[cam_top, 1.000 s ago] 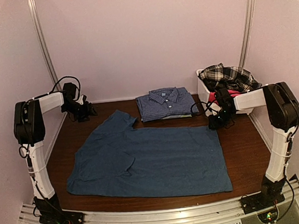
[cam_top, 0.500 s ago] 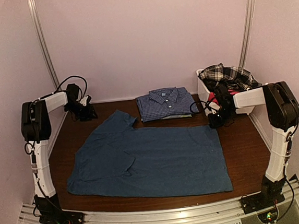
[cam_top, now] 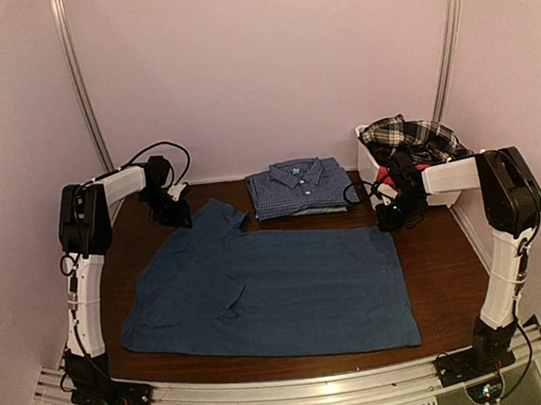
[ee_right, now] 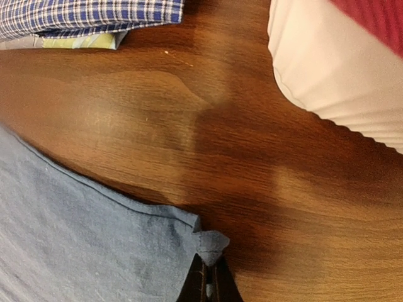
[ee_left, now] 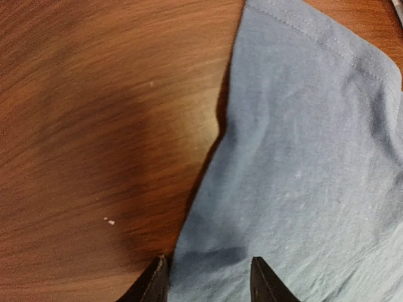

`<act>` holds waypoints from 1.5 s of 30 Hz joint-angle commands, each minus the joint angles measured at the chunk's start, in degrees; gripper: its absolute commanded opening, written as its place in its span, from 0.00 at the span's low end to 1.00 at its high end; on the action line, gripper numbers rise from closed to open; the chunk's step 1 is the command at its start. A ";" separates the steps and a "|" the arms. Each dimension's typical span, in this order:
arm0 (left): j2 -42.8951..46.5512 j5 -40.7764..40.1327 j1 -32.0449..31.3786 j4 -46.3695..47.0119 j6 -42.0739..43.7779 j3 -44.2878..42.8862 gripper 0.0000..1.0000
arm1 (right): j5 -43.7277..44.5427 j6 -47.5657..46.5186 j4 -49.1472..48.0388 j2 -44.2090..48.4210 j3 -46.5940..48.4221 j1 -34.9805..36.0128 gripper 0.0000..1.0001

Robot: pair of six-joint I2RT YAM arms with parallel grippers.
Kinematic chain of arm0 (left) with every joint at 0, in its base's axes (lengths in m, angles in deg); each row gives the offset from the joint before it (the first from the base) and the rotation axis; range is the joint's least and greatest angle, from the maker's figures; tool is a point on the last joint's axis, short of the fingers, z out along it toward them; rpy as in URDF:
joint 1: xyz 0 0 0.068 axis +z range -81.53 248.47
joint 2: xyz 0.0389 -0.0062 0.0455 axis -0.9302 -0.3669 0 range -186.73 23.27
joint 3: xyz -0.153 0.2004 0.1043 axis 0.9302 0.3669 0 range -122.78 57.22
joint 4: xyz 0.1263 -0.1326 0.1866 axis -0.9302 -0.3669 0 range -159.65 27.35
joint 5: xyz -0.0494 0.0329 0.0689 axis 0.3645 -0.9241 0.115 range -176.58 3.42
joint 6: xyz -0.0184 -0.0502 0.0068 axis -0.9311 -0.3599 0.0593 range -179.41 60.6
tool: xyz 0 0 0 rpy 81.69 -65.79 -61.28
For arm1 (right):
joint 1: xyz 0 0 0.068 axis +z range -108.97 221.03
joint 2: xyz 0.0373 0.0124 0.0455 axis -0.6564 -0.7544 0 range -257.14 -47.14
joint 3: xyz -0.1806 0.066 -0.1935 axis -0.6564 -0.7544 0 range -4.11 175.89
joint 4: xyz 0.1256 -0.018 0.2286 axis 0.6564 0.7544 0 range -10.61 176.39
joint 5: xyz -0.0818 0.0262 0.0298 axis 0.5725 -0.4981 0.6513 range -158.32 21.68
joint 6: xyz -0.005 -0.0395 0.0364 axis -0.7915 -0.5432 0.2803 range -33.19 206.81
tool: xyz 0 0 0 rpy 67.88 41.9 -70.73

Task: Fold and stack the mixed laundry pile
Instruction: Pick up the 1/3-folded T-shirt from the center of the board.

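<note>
A dark blue T-shirt (cam_top: 269,293) lies spread flat on the wooden table (cam_top: 443,273). My left gripper (cam_top: 179,213) hovers at its far left sleeve. In the left wrist view the left gripper (ee_left: 210,282) is open, its fingertips (ee_left: 157,280) straddling the edge of the blue shirt (ee_left: 302,157). My right gripper (cam_top: 390,217) is at the shirt's far right corner. In the right wrist view the right gripper (ee_right: 208,284) is shut on that corner of the blue shirt (ee_right: 213,244). A black-and-white plaid shirt (cam_top: 412,138) and a pink piece (cam_top: 421,167) fill the bin.
A white plastic bin (cam_top: 370,167) stands at the back right, close to my right gripper; its wall (ee_right: 315,69) shows in the right wrist view. A folded blue checked shirt (cam_top: 302,185) lies at the back centre on a pale piece (ee_right: 82,41).
My left arm has swung right from the back left corner to the shirt's sleeve. My right gripper has shut on the shirt's far right corner.
</note>
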 commanded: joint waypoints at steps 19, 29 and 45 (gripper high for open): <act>2.29 -3.45 -1.94 3.43 1.17 -6.04 0.00 | -0.49 2.11 -2.45 3.76 1.63 -0.85 0.00; 10.50 -2.06 -1.93 3.89 1.17 2.50 0.00 | -0.05 2.11 -2.49 10.89 -3.29 -0.88 0.00; 31.08 -1.79 -1.56 4.97 -3.23 25.61 0.00 | -4.92 4.21 -0.54 22.97 -12.39 -0.83 0.00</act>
